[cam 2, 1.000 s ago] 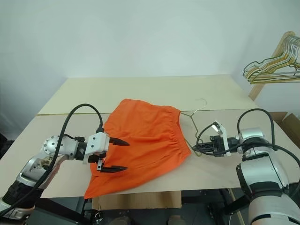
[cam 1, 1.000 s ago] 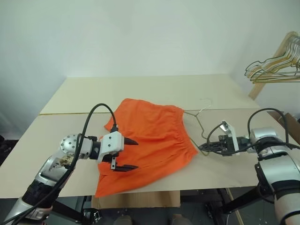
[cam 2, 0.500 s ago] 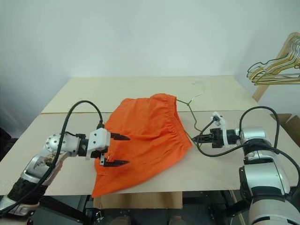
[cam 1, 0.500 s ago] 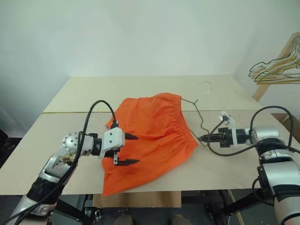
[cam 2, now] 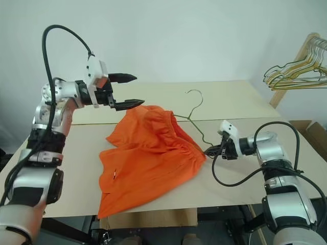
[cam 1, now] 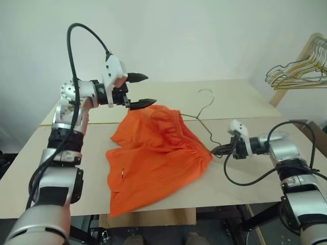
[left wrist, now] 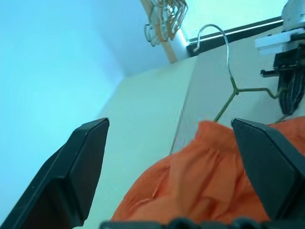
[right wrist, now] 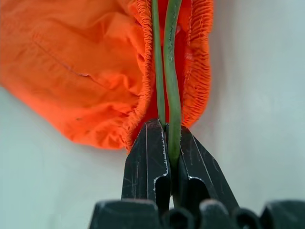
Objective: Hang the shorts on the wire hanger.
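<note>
The orange shorts (cam 1: 153, 153) lie bunched on the table, waistband toward the right. The thin dark wire hanger (cam 1: 206, 131) runs into the waistband, and its hook (cam 2: 194, 92) stands up off the table behind the shorts. My right gripper (cam 1: 217, 150) is shut on the hanger's lower corner at the waistband's edge; the right wrist view has the green wire (right wrist: 171, 95) pinched between the fingers, with orange fabric (right wrist: 81, 71) on both sides. My left gripper (cam 1: 140, 91) hangs open high above the shorts' back left corner, holding nothing.
A bunch of yellowish wire hangers (cam 1: 299, 71) hangs on a wooden rack at the far right. The beige table (cam 1: 66, 168) is made of two tops joined by a seam, and its front edge is close to the shorts' lower leg.
My left gripper rose from just above the shorts' front left to high over their back edge, still open. The right wrist rolled, tipping the hanger's hook upright, and the shorts bunched.
</note>
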You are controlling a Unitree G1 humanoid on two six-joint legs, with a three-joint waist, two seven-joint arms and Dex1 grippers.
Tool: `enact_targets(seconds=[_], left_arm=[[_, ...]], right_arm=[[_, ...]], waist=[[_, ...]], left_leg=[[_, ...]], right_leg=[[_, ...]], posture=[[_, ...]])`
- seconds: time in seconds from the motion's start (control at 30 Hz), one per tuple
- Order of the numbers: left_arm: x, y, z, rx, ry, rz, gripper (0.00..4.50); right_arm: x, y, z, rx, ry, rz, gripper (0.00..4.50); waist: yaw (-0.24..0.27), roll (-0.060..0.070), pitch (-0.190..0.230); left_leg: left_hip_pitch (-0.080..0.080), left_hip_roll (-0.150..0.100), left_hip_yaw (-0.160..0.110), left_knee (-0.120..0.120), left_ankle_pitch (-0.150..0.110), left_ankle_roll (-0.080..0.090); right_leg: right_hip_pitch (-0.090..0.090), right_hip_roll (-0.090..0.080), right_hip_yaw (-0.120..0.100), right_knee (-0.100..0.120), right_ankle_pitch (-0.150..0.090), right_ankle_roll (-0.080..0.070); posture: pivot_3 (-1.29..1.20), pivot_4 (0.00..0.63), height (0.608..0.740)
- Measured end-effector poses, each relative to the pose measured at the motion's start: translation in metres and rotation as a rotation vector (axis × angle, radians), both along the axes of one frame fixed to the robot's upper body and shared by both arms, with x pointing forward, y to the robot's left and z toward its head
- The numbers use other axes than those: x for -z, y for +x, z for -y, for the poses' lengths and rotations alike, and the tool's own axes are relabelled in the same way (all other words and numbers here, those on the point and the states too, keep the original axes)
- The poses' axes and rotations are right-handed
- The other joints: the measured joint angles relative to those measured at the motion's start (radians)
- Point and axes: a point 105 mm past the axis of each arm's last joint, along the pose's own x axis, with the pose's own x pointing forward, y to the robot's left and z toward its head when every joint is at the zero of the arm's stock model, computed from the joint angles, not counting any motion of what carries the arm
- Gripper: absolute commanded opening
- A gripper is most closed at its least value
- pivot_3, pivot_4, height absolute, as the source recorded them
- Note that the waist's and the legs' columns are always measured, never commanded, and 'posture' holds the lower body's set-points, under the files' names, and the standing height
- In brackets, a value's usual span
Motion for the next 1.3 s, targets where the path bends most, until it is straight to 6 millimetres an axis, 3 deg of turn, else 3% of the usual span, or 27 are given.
enact_targets(seconds=[0.13, 0.3, 0.47, 0.63, 0.73, 0.83, 1.3], left_arm=[[0.008, 0.006, -0.015, 0.031, 0.098, -0.064, 4.44], [0.021, 0.002, -0.019, 0.129, 0.197, -0.16, 4.44], [0.043, 0.004, -0.011, 0.159, 0.361, -0.167, 4.44], [0.057, 0.01, 0.006, 0.157, 0.407, -0.142, 4.44], [0.069, 0.012, 0.007, 0.145, 0.498, -0.122, 3.89], [0.077, 0.015, 0.015, 0.139, 0.508, -0.124, 2.96], [0.096, 0.021, 0.02, 0.077, 0.564, -0.156, 2.96]], right_arm=[[0.004, 0.0, -0.01, -0.024, -0.034, 0.031, 0.0], [0.007, 0.003, -0.016, -0.036, -0.09, 0.085, 0.0], [0.008, 0.003, -0.021, -0.064, -0.127, 0.108, 0.0], [0.01, 0.004, -0.025, -0.073, -0.144, 0.114, 0.0], [0.011, 0.004, -0.026, -0.075, -0.146, 0.112, 0.0], [0.011, 0.004, -0.027, -0.077, -0.146, 0.113, 0.0], [0.008, 0.005, -0.032, -0.099, -0.186, 0.153, 0.0]], waist=[[-0.021, 0.0, 0.0], [-0.028, 0.0, 0.0], [-0.033, 0.0, 0.0], [-0.034, 0.0, 0.0], [-0.042, 0.0, 0.0], [-0.041, -0.001, 0.0], [-0.045, -0.001, 0.0]], left_leg=[[0.0, 0.0, -0.001, 0.0, 0.0, 0.0], [-0.001, 0.0, -0.001, 0.0, 0.0, 0.0], [-0.002, 0.0, -0.001, 0.001, 0.0, 0.0], [-0.002, 0.0, -0.002, 0.001, 0.0, 0.0], [-0.002, 0.0, -0.002, 0.001, 0.0, 0.0], [-0.002, 0.0, -0.002, 0.001, 0.0, 0.0], [-0.002, -0.001, -0.003, 0.002, 0.0, 0.0]], right_leg=[[0.0, 0.0, 0.0, 0.0, 0.0, 0.0], [0.0, 0.0, 0.0, 0.0, 0.0, 0.0], [-0.001, 0.0, 0.0, 0.0, 0.0, 0.001], [-0.001, 0.0, -0.001, 0.001, 0.0, 0.001], [-0.001, 0.0, 0.0, 0.001, 0.0, 0.0], [-0.001, 0.0, -0.001, 0.002, 0.0, 0.001], [-0.001, 0.0, -0.001, 0.003, 0.0, 0.001]], posture=[[-0.01, 0.0, 0.74], [-0.01, 0.0, 0.74], [-0.01, 0.0, 0.74], [-0.01, 0.0, 0.74], [-0.01, 0.0, 0.74], [-0.02, 0.0, 0.74], [-0.05, 0.0, 0.74]])
